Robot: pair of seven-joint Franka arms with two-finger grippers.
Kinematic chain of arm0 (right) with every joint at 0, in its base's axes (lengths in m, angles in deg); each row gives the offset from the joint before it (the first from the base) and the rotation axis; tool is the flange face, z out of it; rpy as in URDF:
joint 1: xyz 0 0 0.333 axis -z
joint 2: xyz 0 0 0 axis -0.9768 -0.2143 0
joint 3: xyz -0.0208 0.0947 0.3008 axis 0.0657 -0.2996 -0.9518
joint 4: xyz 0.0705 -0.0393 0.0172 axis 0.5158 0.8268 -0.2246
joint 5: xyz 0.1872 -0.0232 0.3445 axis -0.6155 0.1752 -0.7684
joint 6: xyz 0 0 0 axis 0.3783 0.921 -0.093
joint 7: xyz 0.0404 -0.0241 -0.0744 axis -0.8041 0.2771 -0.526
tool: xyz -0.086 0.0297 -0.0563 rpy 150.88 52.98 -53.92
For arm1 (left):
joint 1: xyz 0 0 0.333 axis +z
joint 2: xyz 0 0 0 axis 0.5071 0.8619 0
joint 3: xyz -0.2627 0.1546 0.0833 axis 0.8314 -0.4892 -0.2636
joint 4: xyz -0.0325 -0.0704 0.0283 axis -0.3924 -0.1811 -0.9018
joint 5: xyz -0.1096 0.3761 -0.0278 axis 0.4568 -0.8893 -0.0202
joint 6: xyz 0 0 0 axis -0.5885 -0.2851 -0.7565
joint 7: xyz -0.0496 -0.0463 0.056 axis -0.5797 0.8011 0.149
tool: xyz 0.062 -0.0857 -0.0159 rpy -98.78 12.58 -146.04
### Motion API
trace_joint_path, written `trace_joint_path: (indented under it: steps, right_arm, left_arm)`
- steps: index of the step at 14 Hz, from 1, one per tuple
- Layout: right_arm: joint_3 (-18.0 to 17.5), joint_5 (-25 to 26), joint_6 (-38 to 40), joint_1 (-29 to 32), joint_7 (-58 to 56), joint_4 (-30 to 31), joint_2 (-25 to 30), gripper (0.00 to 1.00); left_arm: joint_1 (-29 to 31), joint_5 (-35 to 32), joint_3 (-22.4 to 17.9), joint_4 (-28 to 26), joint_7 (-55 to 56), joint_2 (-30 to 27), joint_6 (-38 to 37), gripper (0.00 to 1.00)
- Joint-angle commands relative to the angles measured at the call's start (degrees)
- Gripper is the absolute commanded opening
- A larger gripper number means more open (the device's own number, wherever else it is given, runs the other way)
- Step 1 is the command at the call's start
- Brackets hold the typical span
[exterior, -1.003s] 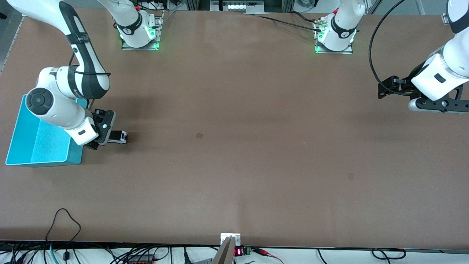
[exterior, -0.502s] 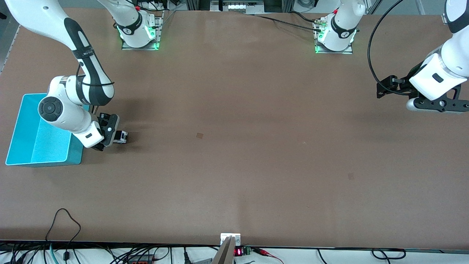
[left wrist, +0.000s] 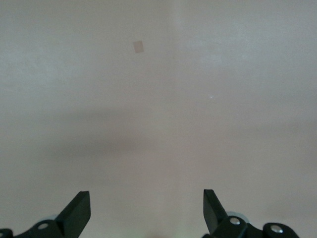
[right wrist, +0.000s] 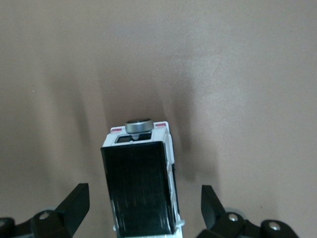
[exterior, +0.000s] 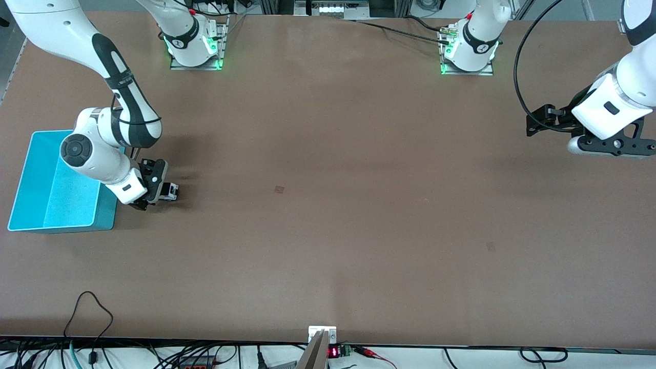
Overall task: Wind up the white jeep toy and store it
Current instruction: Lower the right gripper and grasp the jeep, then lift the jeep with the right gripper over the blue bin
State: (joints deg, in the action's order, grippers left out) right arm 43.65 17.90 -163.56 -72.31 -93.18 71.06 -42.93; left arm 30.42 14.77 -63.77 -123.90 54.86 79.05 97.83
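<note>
White jeep toy (exterior: pixel 169 191) stands on its wheels on the table (exterior: pixel 328 205), just beside the turquoise bin (exterior: pixel 31 205) on the side toward the left arm's end, not in it. In the right wrist view the jeep (right wrist: pixel 141 186) shows its black roof panel between the two fingertips, with clear gaps on both flanks; a small round grey part sits at the end pointing away from the wrist. Right gripper (exterior: pixel 154 190) is low over the jeep, fingers spread wide, nothing pinched yet. Left gripper (exterior: pixel 535 123) hangs over the table well apart from the bin, at the left arm's end, also spread and empty; left wrist view shows only bare tabletop; this arm waits. Judgement: the step in hand is the first grasp, ahead of winding. Risks: the toy is small and on free wheels, so if one finger touches a flank before the other it may roll or yaw out of the gap. Closing too high would catch only the roof edges, and the toy could slip during the pull-back. Winding toward the bin could drive the jeep into the bin wall. A release from too far above the bin may bounce it out.
</note>
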Motion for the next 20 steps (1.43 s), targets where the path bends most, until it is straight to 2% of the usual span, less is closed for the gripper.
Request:
trace_joint_path:
  steps: [1, 3, 4, 5, 8, 10, 12, 14, 16, 19, 20]
  right_arm:
    - [-0.7, 0.4, -1.7, 0.9, -1.1, 1.0, 0.2, 1.00]
    - [-0.7, 0.3, -1.8, 0.9, -1.9, 1.0, 0.0, 1.00]
    - [-0.7, 0.3, -1.8, 0.9, -2.2, 1.0, -0.1, 0.93]
    - [-0.7, 0.3, -1.8, 0.9, -2.6, 1.0, -0.1, 0.80]
    - [-0.8, 0.3, -1.8, 0.9, -2.7, 1.0, -0.1, 0.27]
    - [-0.8, 0.2, -1.5, 0.8, -2.6, 0.8, 0.5, 0.00]
    - [-1.4, 0.1, -0.4, 0.8, -2.3, -0.5, 1.1, 0.00]
    - [-1.7, -0.2, 4.7, 0.6, -2.1, -4.8, 1.1, 0.00]
    - [-1.7, -2.4, 11.1, 0.5, -2.1, -10.7, 1.1, 0.00]
    - [-1.2, -6.7, 14.7, 0.9, 0.6, -15.1, 1.9, 0.00]
    - [-1.0, -6.9, 14.9, 0.9, 2.6, -16.1, 2.5, 0.00]
  left_arm:
    - [0.0, 1.3, -0.2, 1.3, 0.3, 0.2, -1.4, 1.00]
    - [-0.2, 1.3, -0.1, 1.3, 0.4, 0.2, -1.4, 1.00]
    - [-0.2, 1.3, -0.1, 1.3, 0.4, 0.2, -1.4, 1.00]
    - [-0.2, 1.3, -0.1, 1.3, 0.3, 0.2, -1.4, 1.00]
    - [-0.2, 1.3, -0.1, 1.3, 0.3, 0.2, -1.4, 1.00]
    - [-0.2, 1.3, -0.1, 1.3, 0.3, 0.2, -1.4, 1.00]
    - [-0.2, 1.3, -0.1, 1.3, 0.3, 0.2, -1.4, 1.00]
    - [-0.2, 1.3, 0.1, 1.3, 0.3, 0.2, -1.4, 1.00]
    - [-0.2, 1.3, 0.4, 1.3, 0.3, 0.2, -1.4, 1.00]
    - [-0.2, 1.3, 0.4, 1.3, 0.3, 0.2, -1.4, 1.00]
    - [-0.2, 1.2, 0.4, 1.3, 0.2, 0.2, -1.4, 1.00]
